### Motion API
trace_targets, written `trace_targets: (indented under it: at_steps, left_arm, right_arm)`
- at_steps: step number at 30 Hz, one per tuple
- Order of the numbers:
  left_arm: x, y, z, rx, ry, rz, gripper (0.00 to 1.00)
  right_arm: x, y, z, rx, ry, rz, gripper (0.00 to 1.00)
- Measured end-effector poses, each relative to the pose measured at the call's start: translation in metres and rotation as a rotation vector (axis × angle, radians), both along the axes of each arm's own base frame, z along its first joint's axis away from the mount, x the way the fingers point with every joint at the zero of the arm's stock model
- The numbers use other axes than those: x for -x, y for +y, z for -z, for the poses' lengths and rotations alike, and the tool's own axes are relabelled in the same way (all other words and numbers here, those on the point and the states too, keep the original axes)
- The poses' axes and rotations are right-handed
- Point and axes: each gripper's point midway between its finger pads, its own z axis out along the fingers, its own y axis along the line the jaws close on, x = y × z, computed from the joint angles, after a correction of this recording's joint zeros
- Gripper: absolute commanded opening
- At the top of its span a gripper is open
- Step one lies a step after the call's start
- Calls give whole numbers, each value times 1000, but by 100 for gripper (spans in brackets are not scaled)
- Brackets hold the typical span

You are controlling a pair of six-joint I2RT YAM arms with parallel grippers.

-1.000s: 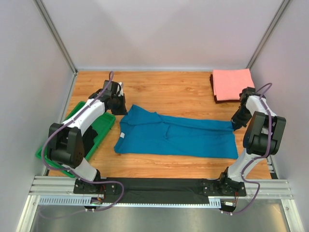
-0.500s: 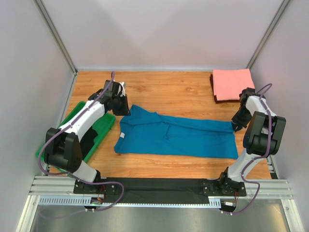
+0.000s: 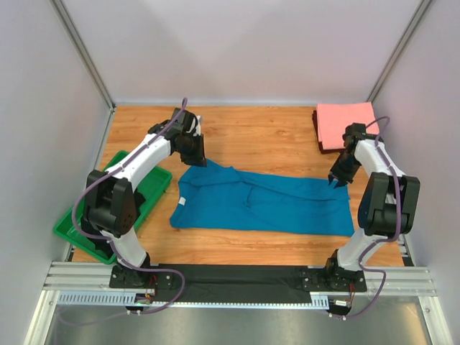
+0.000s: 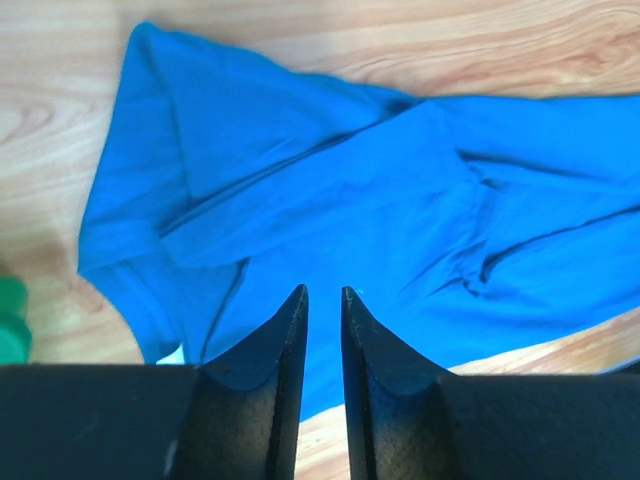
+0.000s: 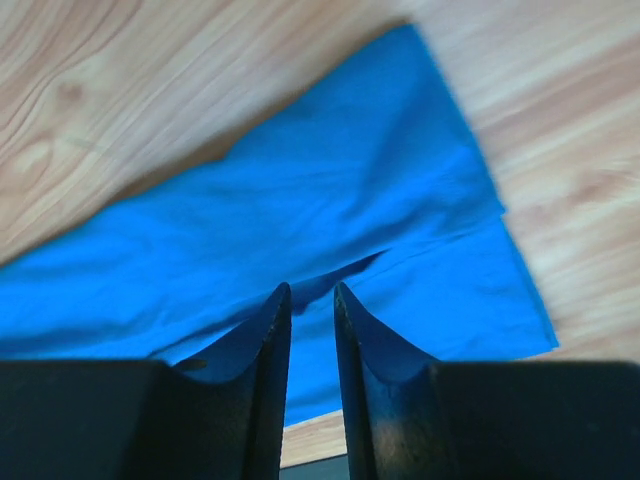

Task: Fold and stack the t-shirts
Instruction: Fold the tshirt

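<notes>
The long teal-blue cloth t-shirt (image 3: 262,201) lies flat across the middle of the wooden counter (image 3: 251,136). It runs from 9 o'clock to 3 o'clock and is creased along its length, with loose folds at the 9 o'clock end. It is not yet a neat rectangle.

My left jaws hang above the shirt's 10 o'clock corner. They are slightly spread, with a narrow gap between the black fingertips (image 4: 292,320) and nothing pinched in it. In the left wrist view the blue cloth sits below and beyond the tips, and I cannot tell whether they touch it.

My right jaws are above the shirt's 2 o'clock corner. They are parted by the same thin slit, and their fingertips (image 5: 276,310) hold nothing. The cloth's edge and the bare wood show past them.

The salmon-pink t-shirt (image 3: 346,123), folded into a flat rectangle, rests in the counter's corner at about 1 o'clock. It is well apart from the blue one.

A green plastic tray (image 3: 152,192) sits at the 9 o'clock side, under my left arm and just beside the blue shirt's end.
</notes>
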Motion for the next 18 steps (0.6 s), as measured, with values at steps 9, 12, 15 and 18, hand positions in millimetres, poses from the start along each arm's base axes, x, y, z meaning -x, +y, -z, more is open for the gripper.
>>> trace_targets:
  at_steps: [9,12,15,18]
  left_arm:
    - [22,26,-6,-14,103,-142,34]
    - [22,36,-10,-4,137,-178,34]
    - [14,41,-12,-15,164,-191,35]
    - [7,43,-4,-21,192,-191,36]
  right_arm:
    - [-36,137,-14,-244,-178,-403,36]
    - [-58,205,-34,-316,-268,-593,39]
    - [-75,262,-43,-384,-336,-738,40]
    - [-85,304,-34,-453,-354,-832,41]
